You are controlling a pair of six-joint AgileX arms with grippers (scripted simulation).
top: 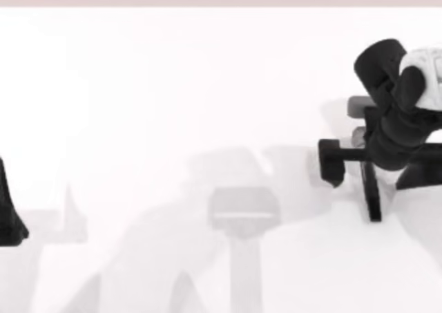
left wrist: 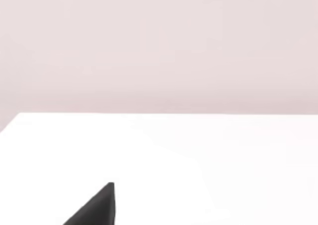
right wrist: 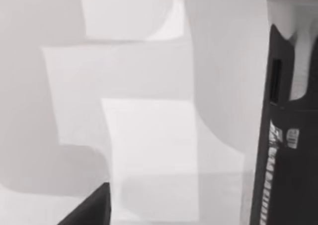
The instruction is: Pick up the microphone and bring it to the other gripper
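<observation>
The microphone (top: 373, 195) is seen at the counter's (top: 173, 85) right, by the right gripper (top: 338, 159); whether its fingers are spread or pinching it cannot be told. The handover is judged still undone. The left gripper (top: 10, 213) is parked far left, its fingers' state unclear.

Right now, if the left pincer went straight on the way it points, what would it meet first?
The way looks free: ahead of the left pincer the left wrist view shows only bare table up to its far edge. It may graze the tabletop; depth is unclear.
</observation>
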